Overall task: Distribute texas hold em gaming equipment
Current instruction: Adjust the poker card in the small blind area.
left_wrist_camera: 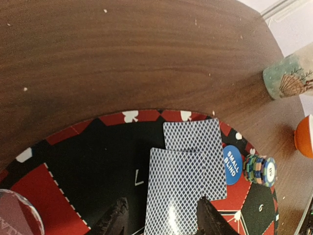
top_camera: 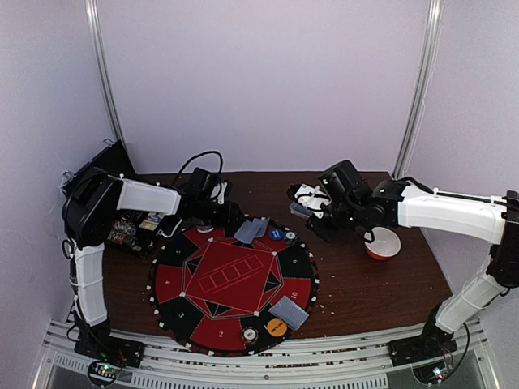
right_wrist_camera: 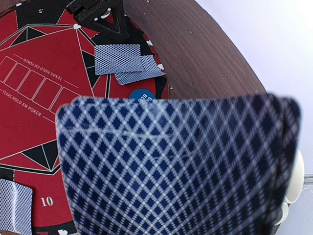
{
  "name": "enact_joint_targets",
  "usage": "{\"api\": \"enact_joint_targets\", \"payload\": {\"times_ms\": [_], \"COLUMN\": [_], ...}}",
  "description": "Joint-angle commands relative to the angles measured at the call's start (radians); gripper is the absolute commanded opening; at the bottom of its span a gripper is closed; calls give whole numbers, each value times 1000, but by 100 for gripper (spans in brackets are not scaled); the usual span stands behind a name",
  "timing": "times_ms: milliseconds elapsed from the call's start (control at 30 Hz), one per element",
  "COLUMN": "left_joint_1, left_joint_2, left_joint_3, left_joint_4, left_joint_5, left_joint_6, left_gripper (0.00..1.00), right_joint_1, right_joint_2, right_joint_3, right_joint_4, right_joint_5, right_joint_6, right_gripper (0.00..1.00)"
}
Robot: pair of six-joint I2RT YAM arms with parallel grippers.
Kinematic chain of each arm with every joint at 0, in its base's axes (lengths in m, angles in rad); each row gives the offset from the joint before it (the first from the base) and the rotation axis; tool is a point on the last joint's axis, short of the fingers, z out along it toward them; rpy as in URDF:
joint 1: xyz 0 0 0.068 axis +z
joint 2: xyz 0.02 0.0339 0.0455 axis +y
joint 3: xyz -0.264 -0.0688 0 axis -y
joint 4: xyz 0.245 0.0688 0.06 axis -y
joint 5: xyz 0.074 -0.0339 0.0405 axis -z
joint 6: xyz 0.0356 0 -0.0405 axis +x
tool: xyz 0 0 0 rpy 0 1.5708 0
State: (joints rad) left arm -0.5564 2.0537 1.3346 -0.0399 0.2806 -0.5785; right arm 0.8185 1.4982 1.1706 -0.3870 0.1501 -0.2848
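Bowl [top_camera: 382, 243], mug [left_wrist_camera: 288, 76] close beside right tool [top_camera: 315, 217].

The left arm [top_camera: 146, 196] is stretched rightward, the left claw [left_wrist_camera: 164, 221] held low with fingers spread. The right arm [top_camera: 446, 212] is extended leftward, the right claw [top_camera: 308, 209] clamped on cards [right_wrist_camera: 176, 166].

Brown table [top_camera: 373, 292] carries round mat [top_camera: 235, 279], bowl [top_camera: 383, 243], perhaps a mug [left_wrist_camera: 288, 78].

Two dealt card piles [top_camera: 250, 230], two chip stacks [left_wrist_camera: 259, 170], two buttons [left_wrist_camera: 232, 164] (one blue, one orange), one bowl [top_camera: 381, 254], one mug [left_wrist_camera: 288, 78]
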Motion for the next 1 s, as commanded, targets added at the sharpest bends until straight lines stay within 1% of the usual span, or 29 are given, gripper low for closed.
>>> {"api": "enact_joint_targets", "payload": {"times_ms": [0,133,233,300,367,467,600,767,967], "left_joint_1": [-2,-2,-2,-2,-2,-2,-2,-3,-2], "left_joint_2": [66,88,89,91,91,91,73,11,27], "left_joint_3": [62,71,67,66,64,64,62,32,40], "left_joint_4": [-99,-114,-113,-113,-112,-105,-88,12,88], "left_joint_5": [65,78,91,94,95,101,87,85,113], "left_joint_6": [103,122,134,140,140,141,141,153,105], "left_gripper": [48,40,32,24,13,0,0,0,0], "right_joint_1": [-4,-3,-4,-4,-3,-4,-3,-3,-4], "right_joint_2": [-30,-35,-36,-33,-29,-25,-26,-26,-23], "right_joint_3": [-12,-18,-23,-23,-22,-16,-14,-14,-12], "right_joint_4": [0,0,3,5,7,5,4,-5,-6], "right_joint_5": [9,10,8,8,8,8,9,9,9], "right_joint_6": [-4,-4,-4,-4,-4,-4,-6,-5,-4], "right_gripper": [28,28,28,28,28,28,28,28,28]}}
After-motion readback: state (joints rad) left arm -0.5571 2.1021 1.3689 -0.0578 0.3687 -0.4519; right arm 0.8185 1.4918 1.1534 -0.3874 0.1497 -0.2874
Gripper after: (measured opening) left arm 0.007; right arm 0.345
